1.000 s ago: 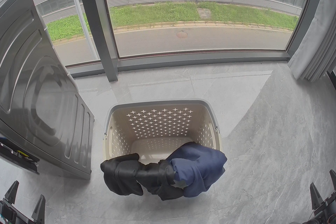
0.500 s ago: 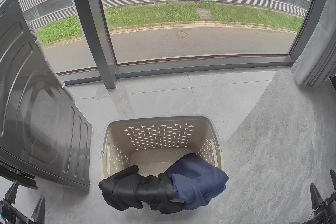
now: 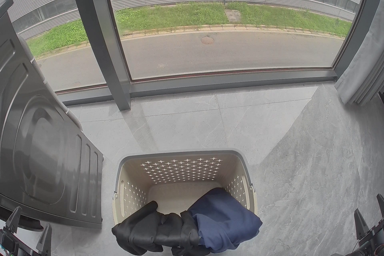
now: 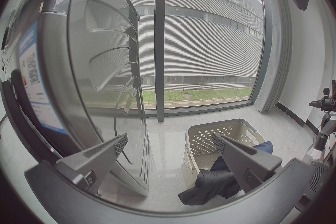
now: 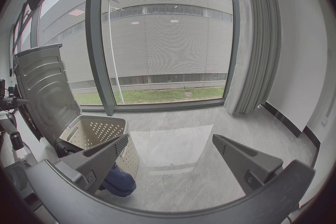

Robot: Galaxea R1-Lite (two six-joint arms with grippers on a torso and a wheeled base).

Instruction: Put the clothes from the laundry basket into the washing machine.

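A beige laundry basket stands on the floor, low in the head view. A black garment and a navy garment hang over its near rim. The grey washing machine stands to the left, its ribbed side panel beside the basket. My left gripper is open at the lower left corner, near the machine's base and apart from the basket. My right gripper is open at the lower right, well clear of the clothes. The left wrist view has the left gripper open before the basket.
A floor-to-ceiling window with a dark frame post runs along the back. A grey curtain hangs at the right. Bare grey stone floor lies to the right of the basket and behind it.
The whole head picture has shifted, so the camera has moved: basket and washing machine sit lower in view. Clothes and basket keep their places; both open grippers have moved along with the camera.
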